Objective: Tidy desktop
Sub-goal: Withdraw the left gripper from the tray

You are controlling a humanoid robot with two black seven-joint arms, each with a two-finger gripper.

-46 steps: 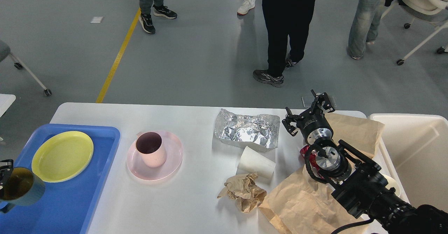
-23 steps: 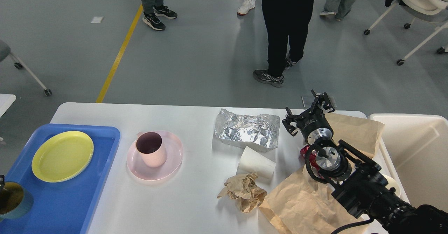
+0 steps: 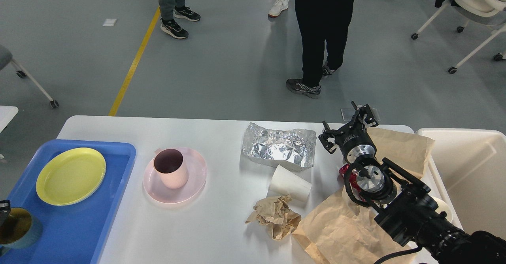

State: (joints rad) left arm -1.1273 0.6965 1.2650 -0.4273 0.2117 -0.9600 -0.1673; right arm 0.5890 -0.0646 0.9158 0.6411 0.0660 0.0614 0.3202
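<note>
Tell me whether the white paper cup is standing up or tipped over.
Tipped over: the white paper cup lies on its side on the desktop.

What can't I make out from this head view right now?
- Left gripper: cut off by the left edge; only a sliver shows beside the blue cup, so grip unclear.
- Red item: mostly hidden behind the right arm's wrist; can't identify.
- White round object: mostly hidden by the right arm.
- Bin: inside cut off by the right edge.
</note>
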